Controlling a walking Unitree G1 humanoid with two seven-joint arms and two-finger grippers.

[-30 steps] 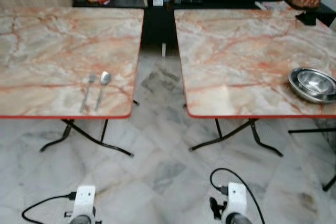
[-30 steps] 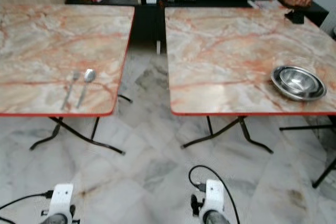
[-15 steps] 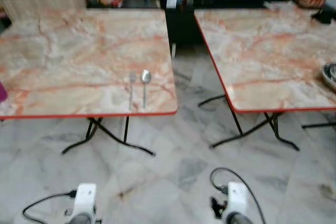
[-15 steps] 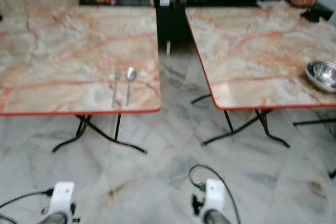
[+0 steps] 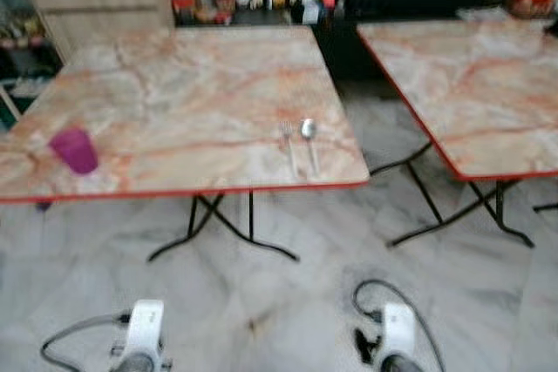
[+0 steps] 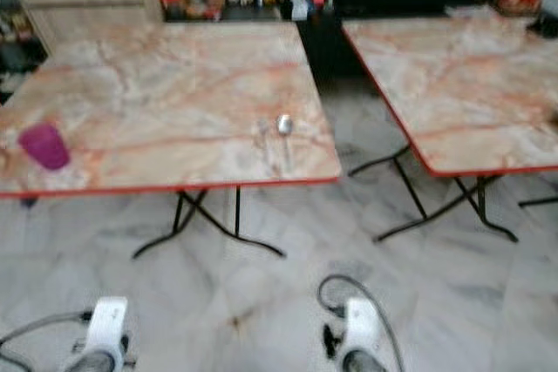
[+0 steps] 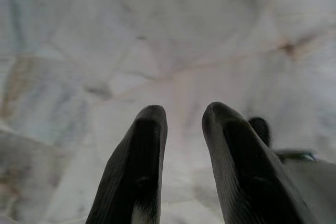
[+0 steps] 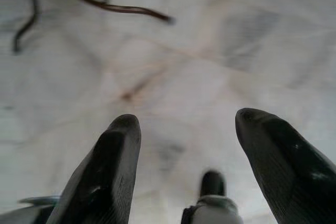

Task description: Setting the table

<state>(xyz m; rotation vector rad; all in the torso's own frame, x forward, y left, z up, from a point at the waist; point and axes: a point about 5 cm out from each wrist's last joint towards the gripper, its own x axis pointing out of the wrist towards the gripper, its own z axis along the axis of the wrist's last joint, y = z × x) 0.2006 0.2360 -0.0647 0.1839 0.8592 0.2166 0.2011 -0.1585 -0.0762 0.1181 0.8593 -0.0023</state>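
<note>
The camera has swung left: a purple cup [image 5: 75, 149] now shows on the bench [image 5: 174, 102] with fork [image 5: 289, 140] and spoon [image 5: 309, 135]; the bowl is gone from sight. Left gripper [image 7: 181, 116] jaws narrowly parted, right gripper [image 8: 186, 129] jaws spread, both empty.

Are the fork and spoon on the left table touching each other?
Apart. The left eye view shows a strip of marble tabletop between the fork and the spoon, lying side by side.

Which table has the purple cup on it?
The left table, the one with the cup near its left front edge and the fork and spoon near its right front corner. The right table has none.
</note>
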